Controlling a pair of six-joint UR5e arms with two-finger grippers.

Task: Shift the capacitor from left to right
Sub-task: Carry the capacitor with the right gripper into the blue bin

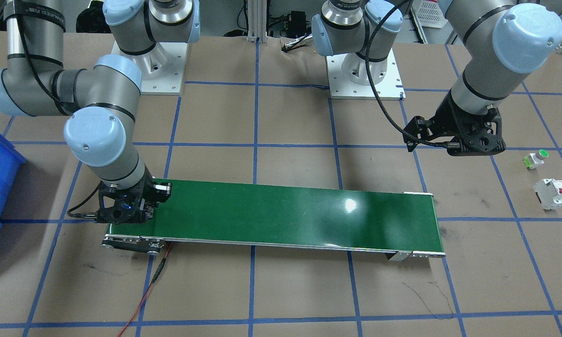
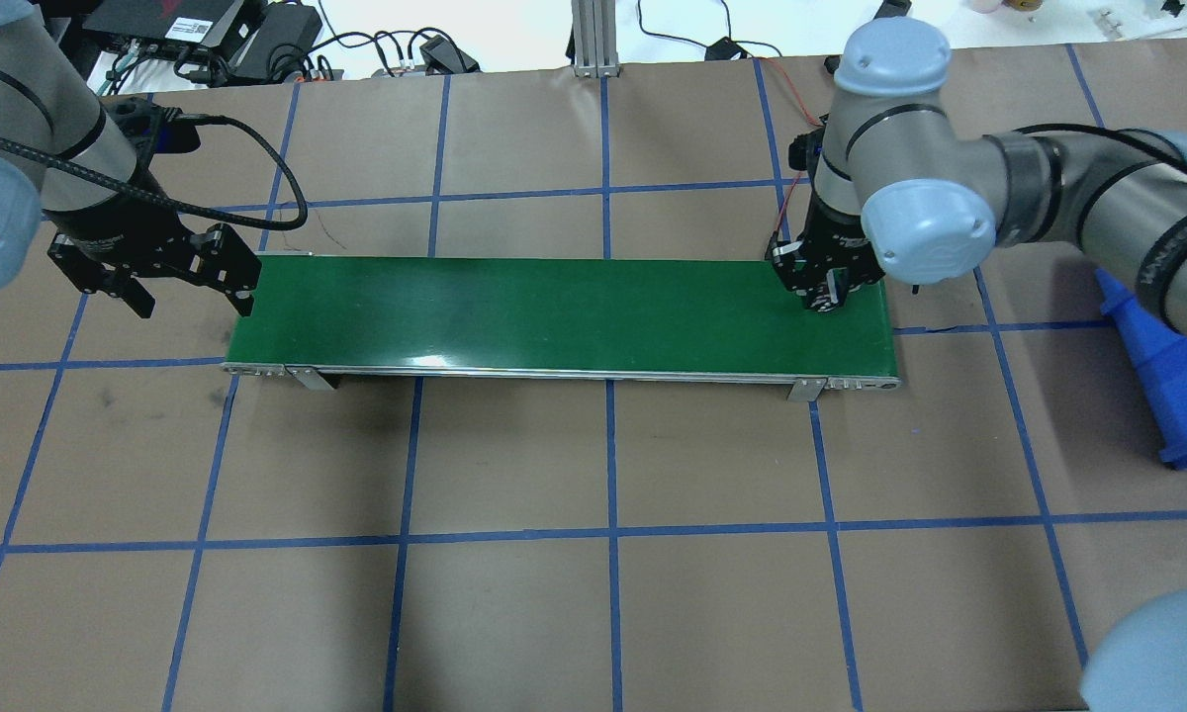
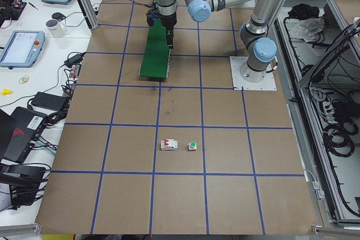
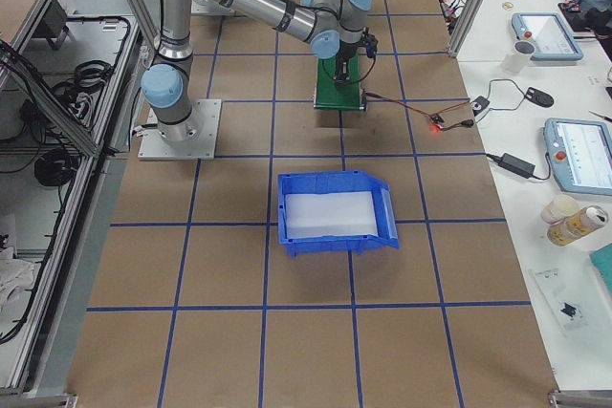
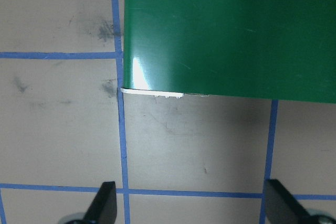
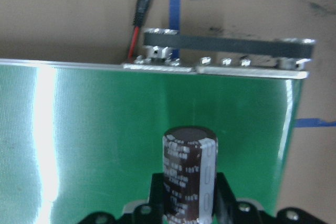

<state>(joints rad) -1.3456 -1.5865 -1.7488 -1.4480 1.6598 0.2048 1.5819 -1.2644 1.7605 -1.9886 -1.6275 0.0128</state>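
- Green conveyor belt (image 2: pixel 554 307) lies lengthwise across the brown paper-covered table (image 2: pixel 603 455), which is marked off in squares with blue tape.
- Capacitor (image 6: pixel 189 174): a dark brown cylinder with a pale silvery stripe and rows of pale print down its side. The print is too blurred to read.
- Location of capacitor: upright in the right gripper (image 2: pixel 823 295), over the belt's right end, close to the metal end roller. The frames do not show whether its base touches the belt.
- Right gripper: clenched on the capacitor, one black finger on each side of its lower body.
- Left gripper (image 5: pixel 190 203): released, with its fingers (image 5: pixel 102 205) spread wide. It hangs over the bare table just off the belt's left-end corner.
- Blue bin (image 4: pixel 386 217): stands on the table beyond the belt's right end, apart from it. Its inside looks pale white, and no contents can be made out.
- White breaker (image 1: pixel 551 193) with red switches lies on the table well past the belt's left end. Any lettering on it is too small to read.
- Green-capped button (image 1: pixel 537 158) sits just beside the breaker, apart from it.
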